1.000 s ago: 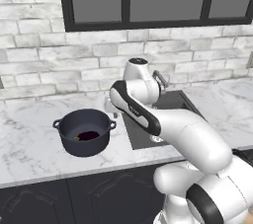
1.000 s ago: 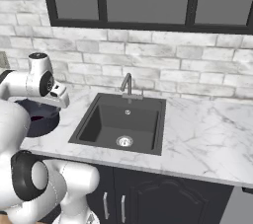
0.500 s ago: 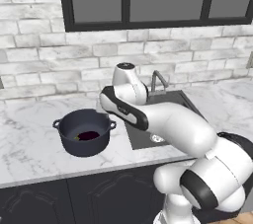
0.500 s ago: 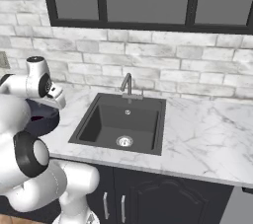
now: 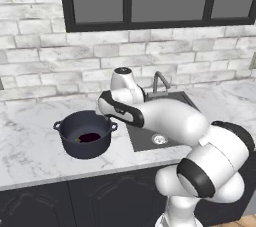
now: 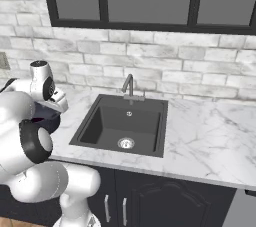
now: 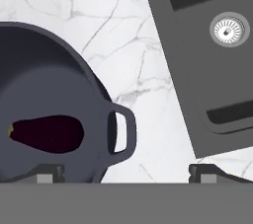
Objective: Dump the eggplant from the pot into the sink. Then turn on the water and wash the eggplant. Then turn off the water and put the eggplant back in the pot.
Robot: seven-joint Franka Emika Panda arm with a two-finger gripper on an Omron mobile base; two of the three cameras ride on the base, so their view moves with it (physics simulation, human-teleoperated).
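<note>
White marbled worktop runs under a brick wall and dark window. On it stands the pot with the eggplant lying on its bottom, greenish end away from the handle. In the hand view the tool hangs above the pot's loop handle with its jaws spread wide and nothing between them; the eggplant lies beneath its left fingertip. Off to the tool's other side, the sink and its silver drain are sunk into the worktop, with the faucet behind.
</note>
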